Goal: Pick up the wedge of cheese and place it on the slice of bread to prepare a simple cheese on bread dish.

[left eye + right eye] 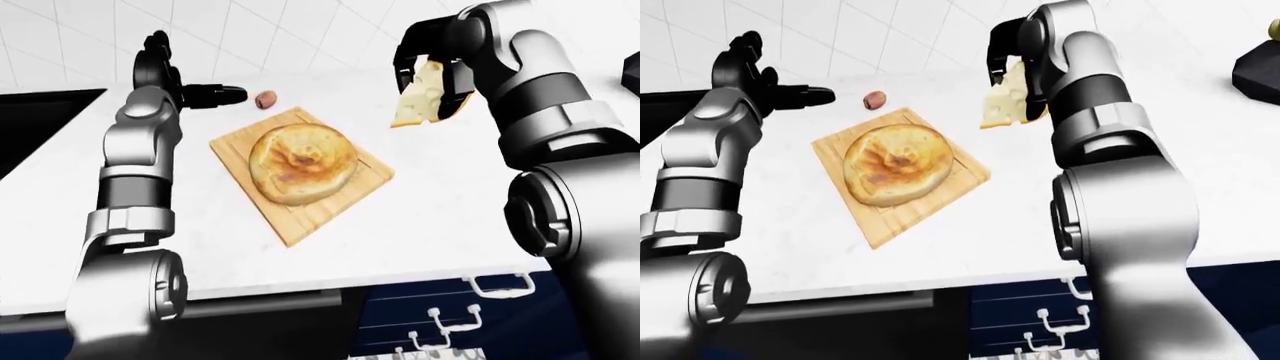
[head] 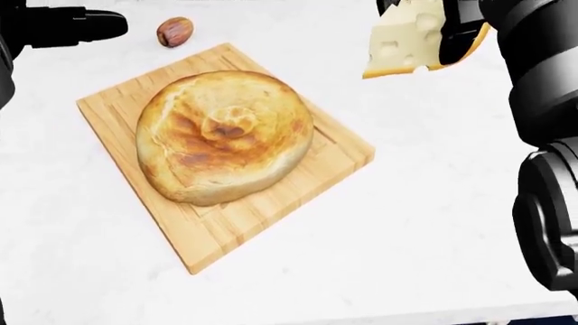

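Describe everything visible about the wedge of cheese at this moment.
The pale yellow wedge of cheese has round holes across its cut face and a darker orange rind along its lower edge. It is held in the air, clear of the white counter, with the dark fingers of the right robot hand closed round its upper part. In the head view it hangs at upper right of the round toasted bread on the wooden cutting board, touching neither. Its top is hidden by the fingers.
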